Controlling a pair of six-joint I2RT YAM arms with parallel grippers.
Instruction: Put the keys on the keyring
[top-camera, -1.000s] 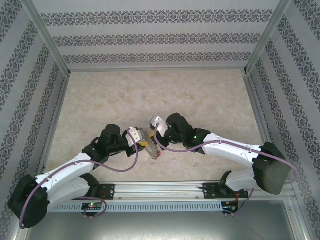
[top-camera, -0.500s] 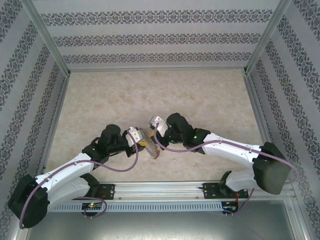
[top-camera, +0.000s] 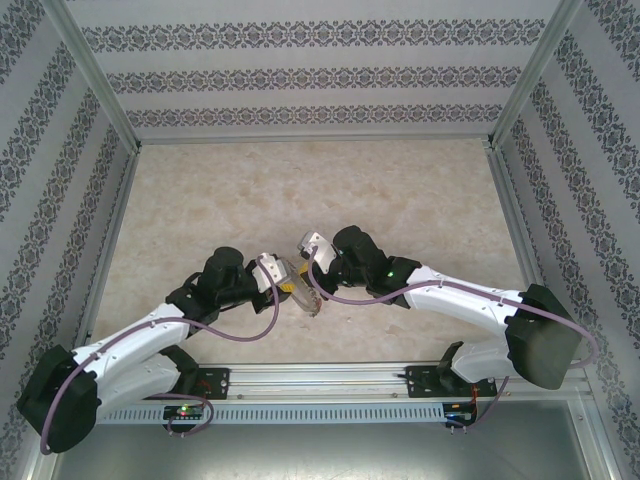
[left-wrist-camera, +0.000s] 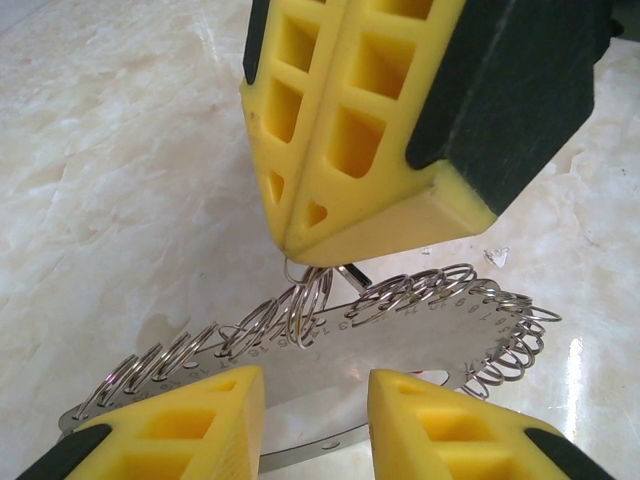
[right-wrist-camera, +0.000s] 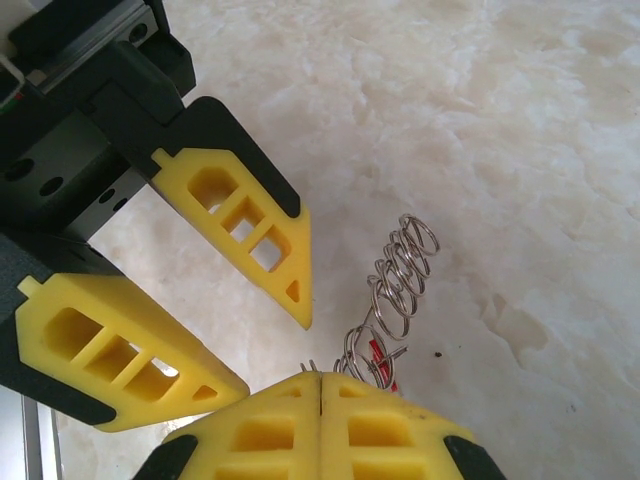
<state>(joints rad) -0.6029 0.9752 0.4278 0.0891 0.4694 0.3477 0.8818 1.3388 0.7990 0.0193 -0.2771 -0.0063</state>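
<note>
The keyring (left-wrist-camera: 400, 335), a thin grey metal plate rimmed with small wire loops, is tilted up off the marble near the table's front centre (top-camera: 309, 302). My right gripper (left-wrist-camera: 290, 245) comes down from above, shut on one rim loop. In the right wrist view its closed fingertips (right-wrist-camera: 320, 385) meet beside the loops (right-wrist-camera: 402, 268). A red key tag (right-wrist-camera: 378, 355) shows against the ring there; the other keys are hidden. My left gripper (left-wrist-camera: 315, 410) is open just in front of the plate, holding nothing, and its two fingers (right-wrist-camera: 255, 235) stand apart.
Both arms meet near the front centre of the marble table (top-camera: 300, 190). Patterned walls and a metal frame (top-camera: 110, 110) enclose it. The mounting rail (top-camera: 320, 378) runs along the near edge.
The left arm has shifted slightly and its jaws have widened a touch. The right gripper and the keyring have stayed put.
</note>
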